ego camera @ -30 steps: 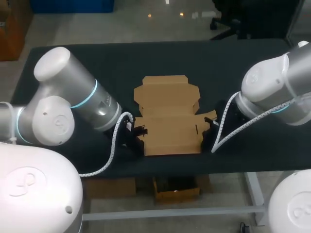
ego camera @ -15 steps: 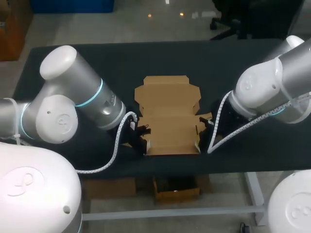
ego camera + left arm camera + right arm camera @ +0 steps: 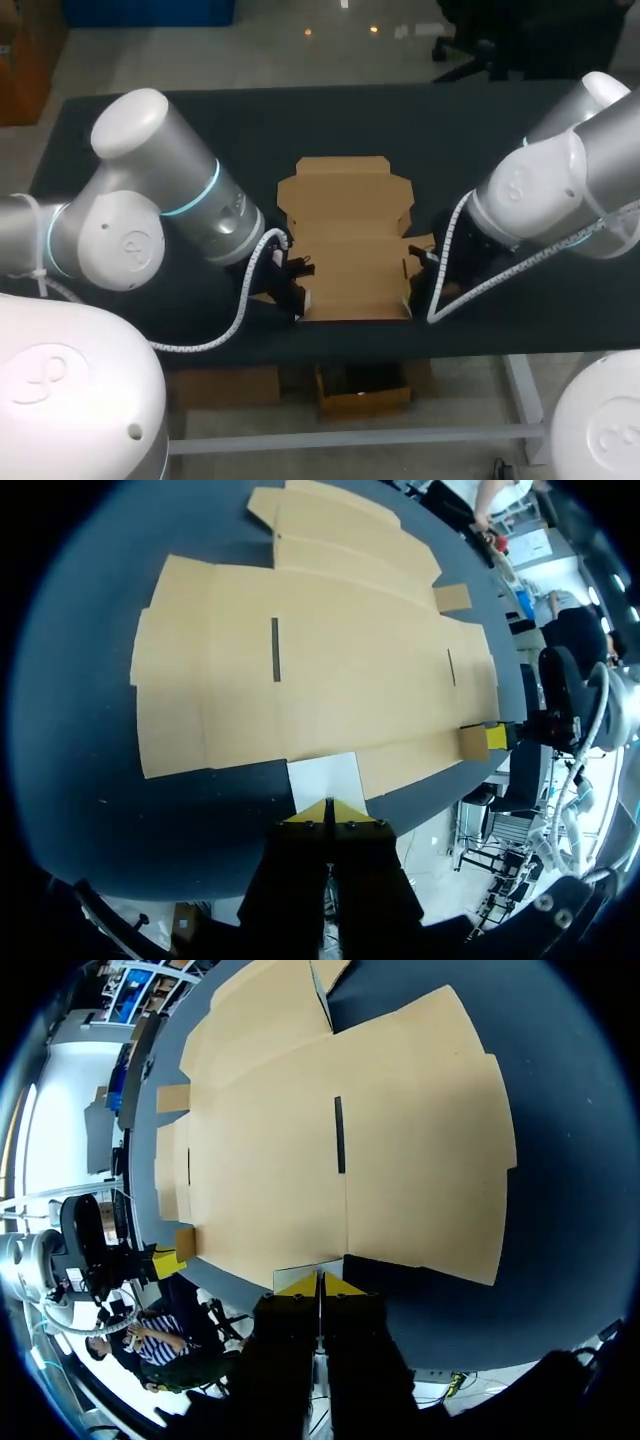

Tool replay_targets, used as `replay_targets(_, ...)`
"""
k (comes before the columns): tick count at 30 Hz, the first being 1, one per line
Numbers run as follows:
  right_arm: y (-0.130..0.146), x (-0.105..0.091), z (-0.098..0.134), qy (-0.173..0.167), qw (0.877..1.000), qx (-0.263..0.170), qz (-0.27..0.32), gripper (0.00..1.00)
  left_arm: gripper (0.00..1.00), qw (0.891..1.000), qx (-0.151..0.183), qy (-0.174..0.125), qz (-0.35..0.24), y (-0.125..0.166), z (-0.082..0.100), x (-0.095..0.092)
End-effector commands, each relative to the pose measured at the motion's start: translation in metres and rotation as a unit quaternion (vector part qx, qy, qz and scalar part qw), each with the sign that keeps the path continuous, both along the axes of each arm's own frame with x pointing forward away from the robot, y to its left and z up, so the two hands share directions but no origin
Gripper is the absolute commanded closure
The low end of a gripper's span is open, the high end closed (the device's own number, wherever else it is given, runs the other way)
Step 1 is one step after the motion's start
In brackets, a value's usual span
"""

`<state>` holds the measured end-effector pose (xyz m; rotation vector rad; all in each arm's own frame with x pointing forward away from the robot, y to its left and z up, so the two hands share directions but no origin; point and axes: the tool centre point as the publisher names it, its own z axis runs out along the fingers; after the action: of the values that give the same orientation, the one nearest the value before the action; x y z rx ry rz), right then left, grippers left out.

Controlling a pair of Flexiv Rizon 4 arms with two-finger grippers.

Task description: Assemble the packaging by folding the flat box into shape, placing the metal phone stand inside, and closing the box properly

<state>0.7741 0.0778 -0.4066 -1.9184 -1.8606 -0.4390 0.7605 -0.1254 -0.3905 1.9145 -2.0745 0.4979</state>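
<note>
Black table (image 3: 480,130), dark matte top. Flat box (image 3: 345,235) lies at its middle, toward the near edge: brown cardboard, mostly unfolded, lid panel (image 3: 345,188) on the far side, base panel nearer, two narrow slots (image 3: 275,648) cut in the base. The short flaps at either end of the base look lifted off the table rather than lying flat. Left gripper (image 3: 328,810) sits at the box's left end, fingers drawn narrow, yellow tips meeting on the left side flap (image 3: 325,778), which shows as a pale sliver rising between them. Right gripper (image 3: 319,1282) mirrors it at the right end, tips pinched on the edge of the right side flap (image 3: 308,1272). Both arms come in low from their own sides, wrists close above the table. Metal phone stand not seen in any view. Handling, as a judgement: thin card, very light, stiff across a panel but weak along the scored creases, so it should hinge readily and may skid on the table if pushed from one end only. Best hold is the flap edges close to the crease, both ends at once. A hard squeeze or a twist could crumple a flap or tear it at a slot.
</note>
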Motion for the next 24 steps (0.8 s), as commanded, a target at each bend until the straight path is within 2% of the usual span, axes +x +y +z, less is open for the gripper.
replay_targets(1, 0.001, -0.004, 0.001, -0.001, 1.000, 0.000, -0.001, 1.00, 1.00, 1.000, 0.004, 0.000, -0.001, -0.005, -0.002, 0.002)
replay_targets(24, 0.012, -0.012, -0.003, -0.007, 1.000, -0.021, -0.011, 1.00, 1.00, 1.000, 0.001, 0.007, -0.011, -0.012, -0.011, -0.001)
